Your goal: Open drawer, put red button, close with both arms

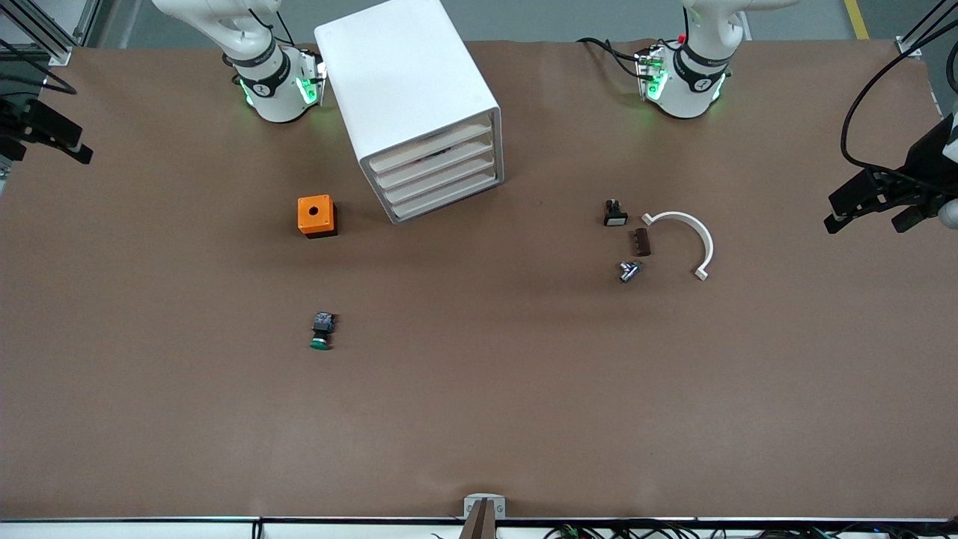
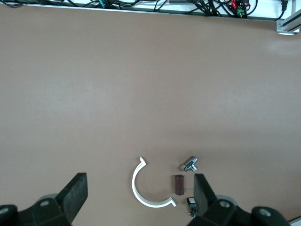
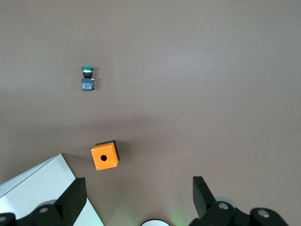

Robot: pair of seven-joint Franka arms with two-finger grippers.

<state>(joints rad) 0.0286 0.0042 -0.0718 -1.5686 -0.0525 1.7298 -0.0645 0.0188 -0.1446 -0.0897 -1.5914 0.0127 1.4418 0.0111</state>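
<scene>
The white cabinet (image 1: 419,105) stands between the two arm bases, and a corner of it shows in the right wrist view (image 3: 37,188). All four of its drawers are shut, the second-from-top drawer (image 1: 438,159) among them. The red button is out of view. My left gripper (image 1: 864,218) hangs open and empty high over the left arm's end of the table; its wrist view (image 2: 139,197) shows its fingers wide apart. My right gripper (image 1: 52,138) hangs open and empty over the right arm's end; its wrist view (image 3: 137,200) also shows them wide apart.
An orange box with a hole (image 1: 316,215) (image 3: 105,155) sits beside the cabinet. A green-capped button (image 1: 321,332) (image 3: 87,79) lies nearer the camera. Toward the left arm's end lie a white arc (image 1: 685,239) (image 2: 148,188), a brown block (image 1: 641,242), a metal fitting (image 1: 629,271) and a small black switch (image 1: 614,213).
</scene>
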